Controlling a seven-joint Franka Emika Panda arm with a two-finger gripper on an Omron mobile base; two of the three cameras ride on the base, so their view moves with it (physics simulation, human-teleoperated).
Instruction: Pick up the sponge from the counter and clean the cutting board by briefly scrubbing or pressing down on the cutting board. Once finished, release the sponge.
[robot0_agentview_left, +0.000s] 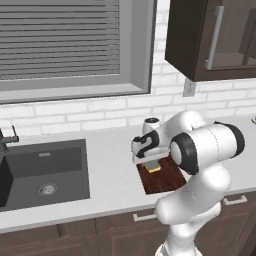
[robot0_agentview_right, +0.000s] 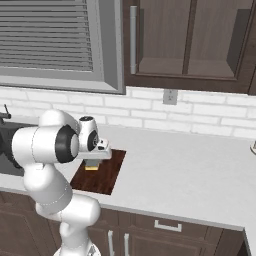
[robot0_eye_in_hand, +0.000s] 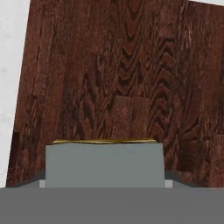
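The white arm (robot0_agentview_left: 200, 165) is seen rising from the lower right, bent forward over the counter (robot0_agentview_left: 112, 165). The gripper (robot0_agentview_left: 151, 163) is pointed downward above the cutting board (robot0_agentview_left: 162, 179), whose right part is hidden behind the arm's elbow. The sponge (robot0_agentview_left: 153, 167) is seen just beneath the hand, its yellow layer showing against the dark wood; whether it is clamped by the fingers cannot be told from here. The board is laid near the counter's front edge. To the left, the dark grey sink (robot0_agentview_left: 45, 172) is set into the worktop. A blinded window (robot0_agentview_left: 65, 45) and white brick wall (robot0_agentview_left: 100, 112) are seen behind, and a dark cabinet (robot0_agentview_left: 215, 37) is mounted at upper right.
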